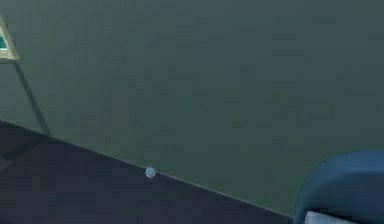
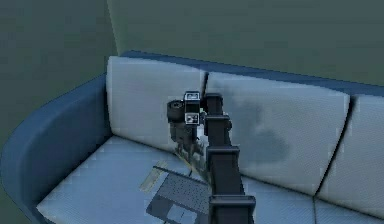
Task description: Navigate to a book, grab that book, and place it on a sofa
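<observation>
Sofa seat — end effector near a flat grey thing by its back edge; whether it holds anything, I cannot tell. Placing step, likely — next calls for lowering onto bare cushion.

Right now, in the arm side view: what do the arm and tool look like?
The arm is a dark square-section bar. At its far end sit two small white squares with black marks. The tool beside them is dark, small-bodied and thin-fingered.
</observation>
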You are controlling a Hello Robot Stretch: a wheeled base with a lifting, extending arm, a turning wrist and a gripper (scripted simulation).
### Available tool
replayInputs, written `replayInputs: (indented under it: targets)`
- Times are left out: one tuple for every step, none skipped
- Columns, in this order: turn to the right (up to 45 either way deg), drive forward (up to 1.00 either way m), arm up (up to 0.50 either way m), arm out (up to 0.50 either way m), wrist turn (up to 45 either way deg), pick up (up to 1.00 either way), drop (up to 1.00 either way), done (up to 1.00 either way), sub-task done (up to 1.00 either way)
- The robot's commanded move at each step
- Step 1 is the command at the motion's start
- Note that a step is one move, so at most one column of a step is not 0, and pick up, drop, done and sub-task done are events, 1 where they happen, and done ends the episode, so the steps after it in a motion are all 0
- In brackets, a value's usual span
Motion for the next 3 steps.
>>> replayInputs:
  targets:
    - [0.0, 0.0, -0.32, 0.0, 0.0, 0.0, 0.0, 0.0, 0.0]
    - [0.0, 0.0, 0.0, 0.0, 0.0, 1.0, 0.0, 0.0, 0.0]
    - [0.0, 0.0, 0.1, 0.0, 0.0, 0.0, 0.0, 0.0, 0.0]
